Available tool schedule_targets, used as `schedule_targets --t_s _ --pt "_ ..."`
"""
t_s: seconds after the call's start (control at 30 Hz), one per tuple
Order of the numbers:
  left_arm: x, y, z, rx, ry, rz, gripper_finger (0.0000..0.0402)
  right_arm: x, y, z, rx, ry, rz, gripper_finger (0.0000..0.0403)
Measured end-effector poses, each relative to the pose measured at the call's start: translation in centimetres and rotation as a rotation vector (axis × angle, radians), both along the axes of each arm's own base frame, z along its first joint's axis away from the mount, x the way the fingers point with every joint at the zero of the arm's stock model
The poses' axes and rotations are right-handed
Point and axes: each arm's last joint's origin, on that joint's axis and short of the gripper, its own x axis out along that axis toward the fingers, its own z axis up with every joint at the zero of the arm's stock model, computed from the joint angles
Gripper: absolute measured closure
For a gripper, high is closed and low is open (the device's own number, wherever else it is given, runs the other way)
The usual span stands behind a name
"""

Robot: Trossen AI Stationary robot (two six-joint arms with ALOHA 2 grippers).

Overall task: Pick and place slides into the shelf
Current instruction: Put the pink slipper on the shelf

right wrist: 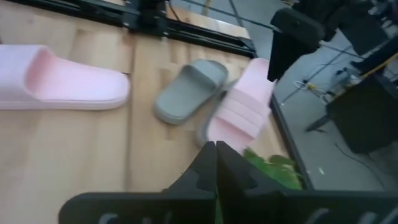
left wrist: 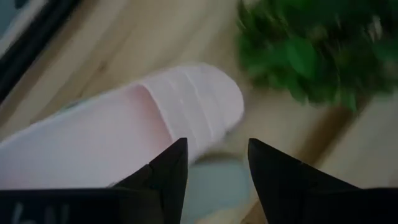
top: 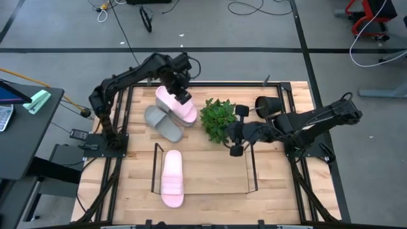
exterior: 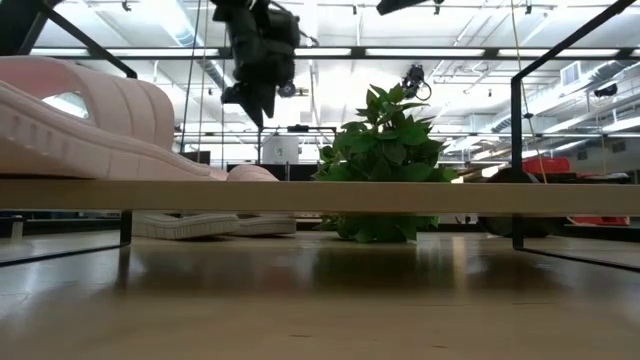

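One pale pink slide (top: 172,179) lies on the left part of the shelf (top: 210,191); it looms large in the low view (exterior: 80,120). A second pink slide (top: 176,105) lies at the back, resting on one grey slide, with the other grey slide beside it. My left gripper (top: 182,91) hangs open above that pink slide's far end, clear of it, and the slide (left wrist: 124,124) shows below and beside its fingers. My right gripper (top: 234,137) is shut and empty, raised beside the plant over the shelf's right end.
A green leafy plant (top: 219,118) stands between the two grippers, just behind the shelf. A dark cone-shaped object (top: 269,105) sits at the back right. The black frame (top: 124,114) edges the table. The shelf's board (exterior: 400,195) is bare to the right of the pink slide.
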Motion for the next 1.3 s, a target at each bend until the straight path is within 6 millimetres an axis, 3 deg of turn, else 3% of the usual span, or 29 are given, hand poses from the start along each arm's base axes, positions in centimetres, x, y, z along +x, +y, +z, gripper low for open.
schedule_targets --t_s 0.17,0.7,1.3 --pt "-0.1 1.6 -0.7 -0.028 -0.014 0.125 0.0228 0.2 -1.3 0.0 -0.063 0.035 0.019 0.0399" --pt "1.9 3.2 -6.1 -0.155 0.12 0.2 0.0217 0.5 -3.4 -0.3 0.0 0.092 0.177 0.0388" --pt "1.7 3.1 -6.6 -0.193 0.171 0.247 0.0214 0.5 -3.9 -0.3 -0.131 0.136 0.214 0.0391"
